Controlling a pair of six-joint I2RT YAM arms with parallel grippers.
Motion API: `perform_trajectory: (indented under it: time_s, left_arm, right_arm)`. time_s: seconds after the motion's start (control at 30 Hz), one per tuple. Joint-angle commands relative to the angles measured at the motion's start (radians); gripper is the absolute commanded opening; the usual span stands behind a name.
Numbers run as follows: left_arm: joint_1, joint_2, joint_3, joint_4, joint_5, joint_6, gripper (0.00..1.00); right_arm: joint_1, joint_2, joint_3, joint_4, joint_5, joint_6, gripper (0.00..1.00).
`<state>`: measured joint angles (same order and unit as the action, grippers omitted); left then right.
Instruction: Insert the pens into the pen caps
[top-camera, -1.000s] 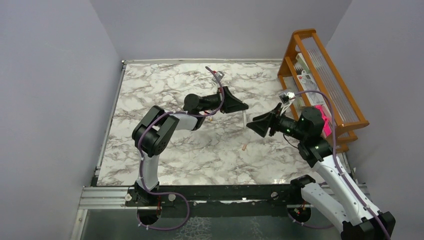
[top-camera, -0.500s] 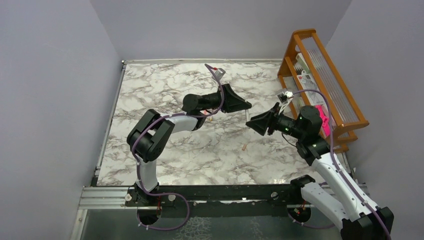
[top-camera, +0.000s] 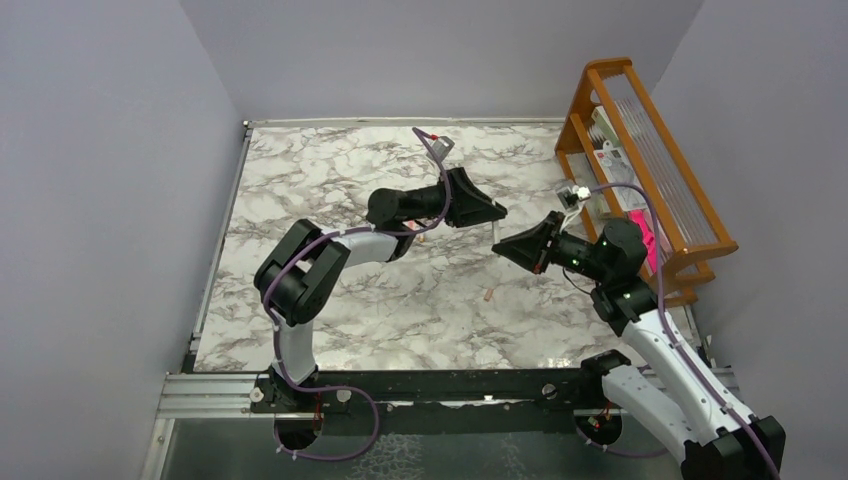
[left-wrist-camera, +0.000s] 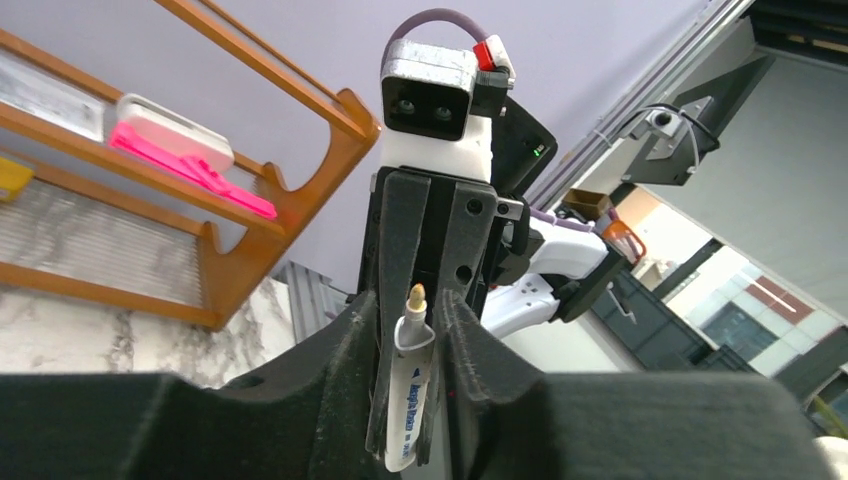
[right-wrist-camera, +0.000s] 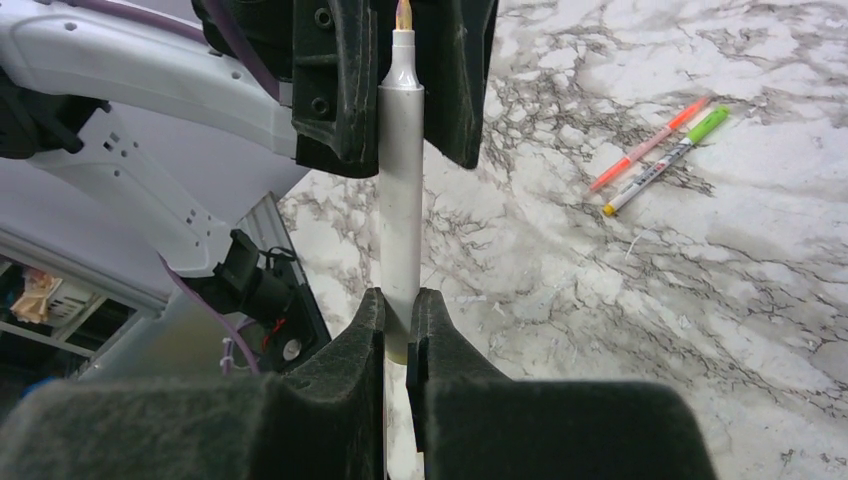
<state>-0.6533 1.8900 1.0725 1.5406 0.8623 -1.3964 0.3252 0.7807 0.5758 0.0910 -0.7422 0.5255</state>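
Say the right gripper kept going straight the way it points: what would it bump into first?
Most likely the left gripper, which faces it nose to nose just ahead. The right gripper is shut on a grey pen whose far end sits between the left one's fingers.

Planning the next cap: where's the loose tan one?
Top view: the tan pen cap lies on the marble table, right of centre, on the near side of the right end effector.
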Motion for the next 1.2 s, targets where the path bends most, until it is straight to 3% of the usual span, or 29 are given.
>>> perform_trajectory:
  time_s: [0.0, 0.57, 0.63, 0.8, 0.97, 1.03, 1.17]
  left_arm:
    - [-0.022, -0.024, 0.018, 0.220, -0.003, 0.001, 0.33]
    - [-0.063, -0.044, -0.017, 0.220, 0.002, 0.020, 0.30]
    - [-0.066, -0.041, -0.021, 0.220, 0.004, 0.020, 0.27]
    - [-0.067, -0.036, -0.023, 0.220, 0.007, 0.020, 0.00]
    - [-0.064, -0.023, -0.026, 0.220, 0.003, 0.017, 0.00]
    - [-0.053, -0.013, -0.025, 0.220, 0.005, 0.010, 0.00]
    - [0.008, 0.003, -0.050, 0.220, 0.009, 0.008, 0.00]
  right_arm:
    - [0.002, -0.036, -0.007, 0.104, 0.007, 0.038, 0.01]
    - [0.002, -0.004, 0.010, 0.174, 0.042, 0.069, 0.01]
    - [0.001, -0.003, 0.012, 0.174, 0.044, 0.068, 0.01]
    - [0.002, -0.007, 0.003, 0.174, 0.052, 0.072, 0.01]
    - [0.002, -0.009, 0.003, 0.161, 0.047, 0.054, 0.01]
    - [0.002, -0.012, 0.004, 0.134, 0.048, 0.035, 0.10]
    - [0.001, -0.051, -0.010, 0.023, 0.101, -0.021, 0.39]
